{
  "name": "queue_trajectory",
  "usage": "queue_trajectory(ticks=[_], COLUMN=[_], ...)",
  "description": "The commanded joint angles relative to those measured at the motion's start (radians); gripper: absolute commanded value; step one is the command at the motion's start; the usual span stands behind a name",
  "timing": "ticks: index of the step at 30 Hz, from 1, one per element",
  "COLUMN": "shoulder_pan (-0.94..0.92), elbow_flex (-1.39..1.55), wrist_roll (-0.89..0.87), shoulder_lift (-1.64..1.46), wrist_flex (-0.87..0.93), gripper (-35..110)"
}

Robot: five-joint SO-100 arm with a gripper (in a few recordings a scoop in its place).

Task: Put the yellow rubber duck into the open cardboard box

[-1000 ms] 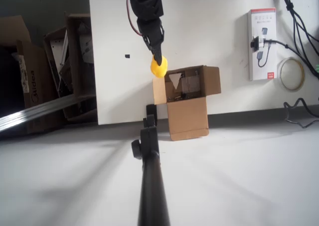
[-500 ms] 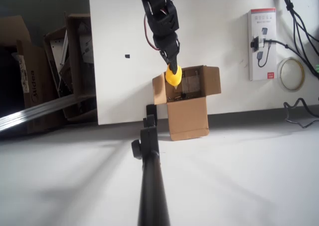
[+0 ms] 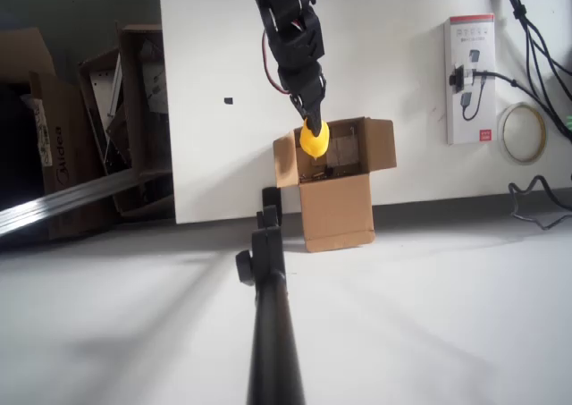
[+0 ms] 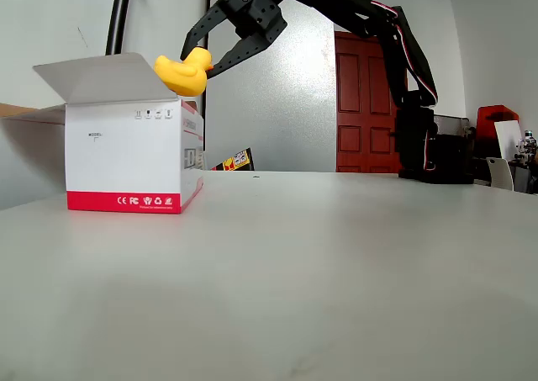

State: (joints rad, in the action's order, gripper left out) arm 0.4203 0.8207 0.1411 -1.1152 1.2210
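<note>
Gripper (image 3: 310, 126) fingers are clamped on the yellow rubber duck (image 3: 313, 139), which hangs in the air over the left part of the opening of the open cardboard box (image 3: 338, 210) in the overhead view; the fixed view shows the duck (image 4: 185, 71) raised at flap height. To finish well, I judge the arm should carry the duck nearer the middle of the opening and lower before parting the fingers, so it cannot glance off the left flap onto the white table (image 3: 375, 56)
</note>
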Motion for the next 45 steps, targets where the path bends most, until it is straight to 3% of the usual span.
queue_trajectory(ticks=[1,16,24,34,45], shoulder_pan=[0.006,0.005,0.003,-0.032,-0.210], elbow_flex=[-0.052,-0.055,-0.055,-0.055,-0.046], wrist_roll=[-0.009,-0.011,-0.025,-0.020,-0.052], shoulder_lift=[-0.006,-0.009,-0.031,-0.225,-0.518], wrist_flex=[-0.008,-0.003,0.011,0.193,0.387], gripper=[16,22,1,-1,-1])
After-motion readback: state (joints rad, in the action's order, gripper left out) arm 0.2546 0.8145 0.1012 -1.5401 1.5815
